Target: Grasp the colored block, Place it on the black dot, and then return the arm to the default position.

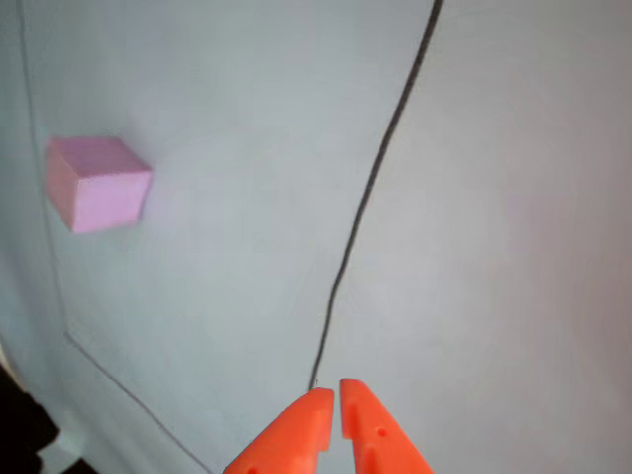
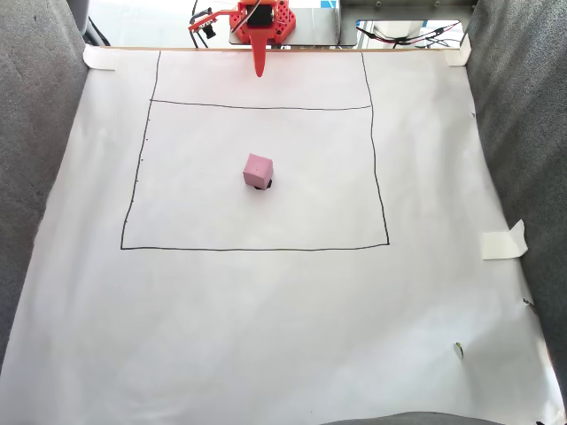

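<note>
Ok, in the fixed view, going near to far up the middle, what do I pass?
Near drawn line → pink cube, over the black dot → far drawn line → gripper.

On my feed, the pale pink foam block (image 2: 258, 168) sits upright inside the drawn rectangle, covering most of the black dot (image 2: 260, 187), a dark sliver showing at its near edge.
</note>
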Controlling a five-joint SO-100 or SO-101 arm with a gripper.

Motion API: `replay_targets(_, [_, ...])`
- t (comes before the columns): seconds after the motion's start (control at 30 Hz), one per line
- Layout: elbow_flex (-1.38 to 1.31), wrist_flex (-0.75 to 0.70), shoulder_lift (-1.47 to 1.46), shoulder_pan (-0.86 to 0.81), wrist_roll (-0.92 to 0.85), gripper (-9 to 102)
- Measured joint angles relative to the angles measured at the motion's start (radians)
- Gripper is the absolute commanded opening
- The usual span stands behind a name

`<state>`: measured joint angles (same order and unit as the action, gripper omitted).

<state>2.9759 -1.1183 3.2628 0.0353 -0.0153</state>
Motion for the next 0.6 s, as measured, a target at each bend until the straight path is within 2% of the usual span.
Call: replay_targets(0.6, [0.029, 0.035, 0.002, -0.003, -0.021, 0])
